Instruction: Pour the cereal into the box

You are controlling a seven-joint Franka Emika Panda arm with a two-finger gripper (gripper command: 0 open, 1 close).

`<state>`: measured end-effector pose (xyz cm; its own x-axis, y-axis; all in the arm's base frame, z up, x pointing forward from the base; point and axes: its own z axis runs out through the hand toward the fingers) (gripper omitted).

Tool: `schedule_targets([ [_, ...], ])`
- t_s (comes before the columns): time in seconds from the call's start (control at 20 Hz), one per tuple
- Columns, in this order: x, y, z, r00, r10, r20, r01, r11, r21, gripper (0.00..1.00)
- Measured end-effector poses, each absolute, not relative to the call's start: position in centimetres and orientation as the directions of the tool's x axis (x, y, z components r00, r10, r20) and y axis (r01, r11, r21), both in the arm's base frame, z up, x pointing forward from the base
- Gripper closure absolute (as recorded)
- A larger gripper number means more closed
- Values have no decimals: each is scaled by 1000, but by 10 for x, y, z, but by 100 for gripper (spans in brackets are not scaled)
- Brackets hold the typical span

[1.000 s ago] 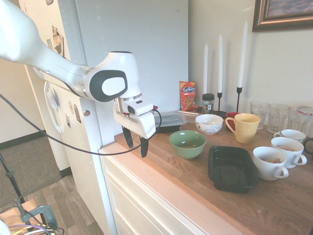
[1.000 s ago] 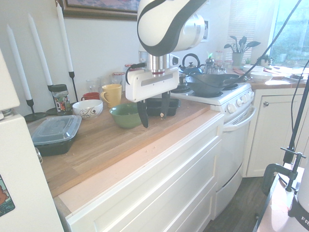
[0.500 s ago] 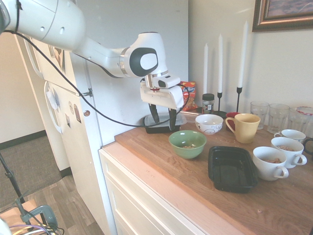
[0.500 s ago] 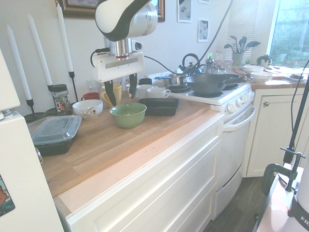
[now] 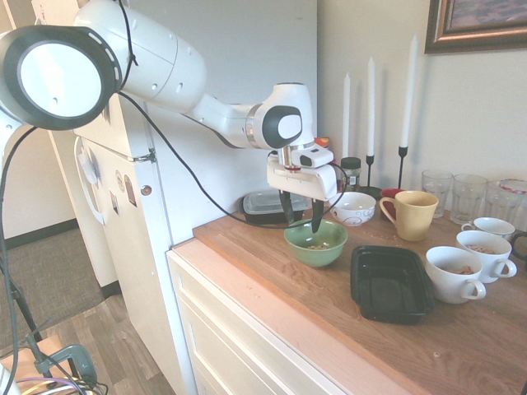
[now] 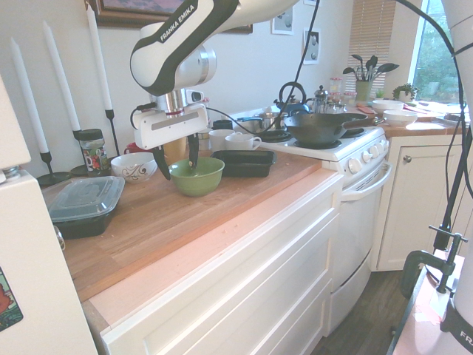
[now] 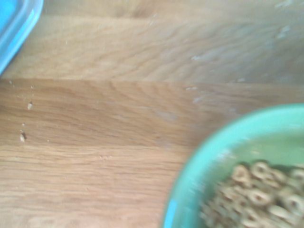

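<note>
First exterior view: arm stretched in from the left, wrist bent straight down, tool [image 5: 302,219] spread wide and empty just over the far rim of the green bowl [image 5: 315,243] holding the cereal [image 5: 316,245]; black box [image 5: 389,282] just beside the bowl on the table [image 5: 272,263]. Second exterior view: arm reaching in from above, tool [image 6: 176,155] pointing down, fingers wide apart over the bowl's [image 6: 196,176] rim, gripping nothing. Wrist view: blurred bowl edge [image 7: 209,147] with ring-shaped cereal [image 7: 256,192], bare wood alongside.
</note>
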<state>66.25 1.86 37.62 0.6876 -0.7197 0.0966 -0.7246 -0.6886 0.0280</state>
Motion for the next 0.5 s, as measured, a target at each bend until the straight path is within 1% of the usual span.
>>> schedule_targets([
  [0.2, 670, 24, 352, 694, -715, 84, -719, -693, 52, 0],
  [0.25, 671, 24, 346, 695, -714, 81, -719, -693, 57, 100],
  [0.5, 676, 31, 330, 703, -707, 73, -711, -700, 68, 100],
])
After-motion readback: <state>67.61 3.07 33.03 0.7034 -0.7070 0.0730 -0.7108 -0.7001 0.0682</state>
